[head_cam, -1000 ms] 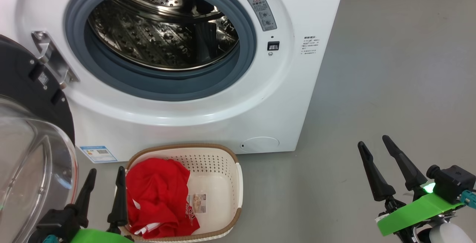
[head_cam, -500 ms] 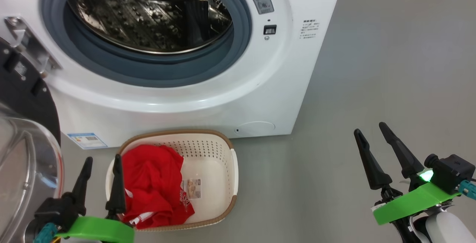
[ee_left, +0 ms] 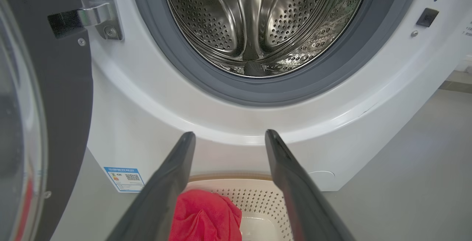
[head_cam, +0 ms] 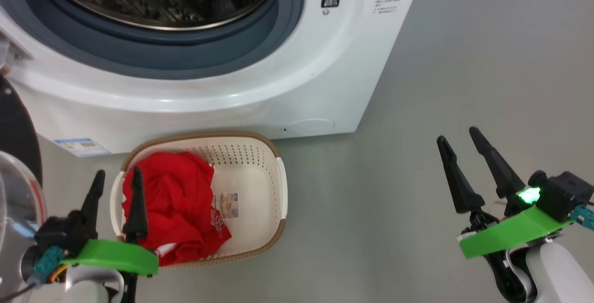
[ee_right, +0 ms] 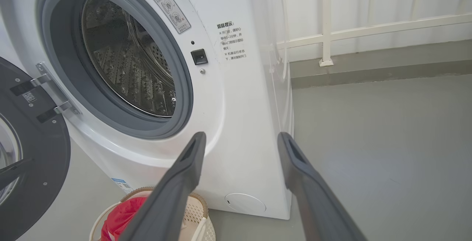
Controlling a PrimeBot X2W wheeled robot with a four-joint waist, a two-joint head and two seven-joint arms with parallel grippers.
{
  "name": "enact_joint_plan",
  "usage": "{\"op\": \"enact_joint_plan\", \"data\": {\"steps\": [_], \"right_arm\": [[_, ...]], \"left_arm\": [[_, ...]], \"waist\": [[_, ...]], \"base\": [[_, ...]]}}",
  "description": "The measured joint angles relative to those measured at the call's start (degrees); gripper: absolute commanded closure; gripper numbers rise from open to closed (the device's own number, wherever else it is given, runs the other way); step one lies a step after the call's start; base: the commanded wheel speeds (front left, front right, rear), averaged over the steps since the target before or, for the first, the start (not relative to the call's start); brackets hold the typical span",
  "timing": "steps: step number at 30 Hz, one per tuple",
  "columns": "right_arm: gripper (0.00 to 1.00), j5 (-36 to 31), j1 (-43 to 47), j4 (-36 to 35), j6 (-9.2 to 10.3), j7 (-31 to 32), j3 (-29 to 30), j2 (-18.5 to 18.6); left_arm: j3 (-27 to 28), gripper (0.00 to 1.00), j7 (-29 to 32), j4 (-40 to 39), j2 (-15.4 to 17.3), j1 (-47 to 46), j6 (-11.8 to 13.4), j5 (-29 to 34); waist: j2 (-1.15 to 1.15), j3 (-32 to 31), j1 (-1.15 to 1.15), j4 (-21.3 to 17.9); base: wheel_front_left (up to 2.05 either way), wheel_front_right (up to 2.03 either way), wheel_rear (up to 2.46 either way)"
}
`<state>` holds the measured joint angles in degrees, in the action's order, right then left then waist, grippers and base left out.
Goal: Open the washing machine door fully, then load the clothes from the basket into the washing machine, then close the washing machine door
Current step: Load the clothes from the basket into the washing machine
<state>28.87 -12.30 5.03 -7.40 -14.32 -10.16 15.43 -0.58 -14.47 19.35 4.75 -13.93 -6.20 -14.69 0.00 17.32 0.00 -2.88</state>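
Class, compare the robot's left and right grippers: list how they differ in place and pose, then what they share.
The left gripper is at the basket's left edge, beside the clothes; the right gripper is over floor, apart from the basket. The left gripper's fingers point almost straight up the head view; the right gripper's lean leftward. Both are open, holding nothing.

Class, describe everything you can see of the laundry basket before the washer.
The basket is a small cream-white plastic tub, a rounded rectangle with perforated walls, a brown woven-look rim and white side handles. It stands upright on the grey floor just before the washing machine. A red garment fills its left half in the head view; a sticker shows on its bare bottom.
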Motion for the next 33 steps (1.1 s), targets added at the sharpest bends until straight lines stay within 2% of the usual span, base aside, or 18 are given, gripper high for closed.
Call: {"op": "enact_joint_plan", "data": {"steps": [33], "right_arm": [[0.00, -0.49, -13.32, -3.18, 0.00, -0.41, -0.96, -2.69]], "left_arm": [[-1.23, 0.00, 0.30, 39.27, 4.38, -32.43, -0.09, -0.07]], "waist": [[0.00, 21.90, 0.00, -3.51]], "base": [[0.00, 0.00, 0.00]]}}
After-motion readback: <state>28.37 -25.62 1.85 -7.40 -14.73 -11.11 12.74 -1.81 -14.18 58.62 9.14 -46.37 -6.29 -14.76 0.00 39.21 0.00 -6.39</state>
